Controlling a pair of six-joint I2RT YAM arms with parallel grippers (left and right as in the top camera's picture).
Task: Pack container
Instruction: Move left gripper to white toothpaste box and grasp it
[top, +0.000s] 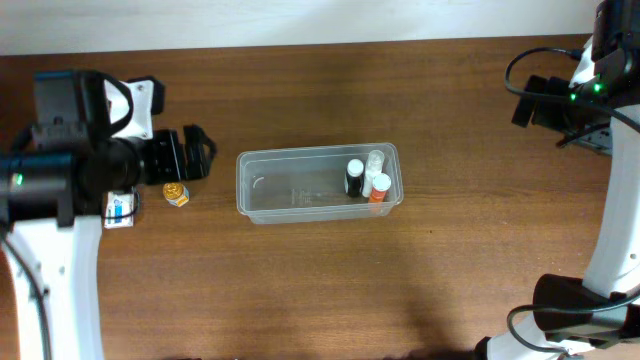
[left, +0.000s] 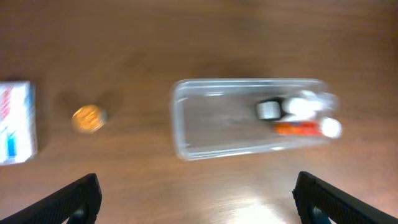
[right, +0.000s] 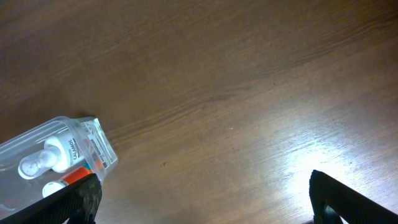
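Note:
The clear container (top: 285, 190) lies in the middle of the table, long side left to right. Three small bottles lie in its right end: a black one (top: 354, 178) with a white cap, a white one (top: 375, 163) and an orange-and-white one (top: 378, 190). A small orange-capped bottle (top: 176, 193) and a white-and-blue box (top: 121, 208) sit on the table to its left. My left gripper (top: 200, 153) is open and empty, left of the container (left: 205, 121). My right gripper (right: 202, 202) is open and empty, far to the right of the container (right: 93, 140).
In the left wrist view the orange-capped bottle (left: 89, 118) and the box (left: 15, 121) lie left of the tub. The right arm's base and cables (top: 580, 100) are at the far right. The table's back edge runs along the top.

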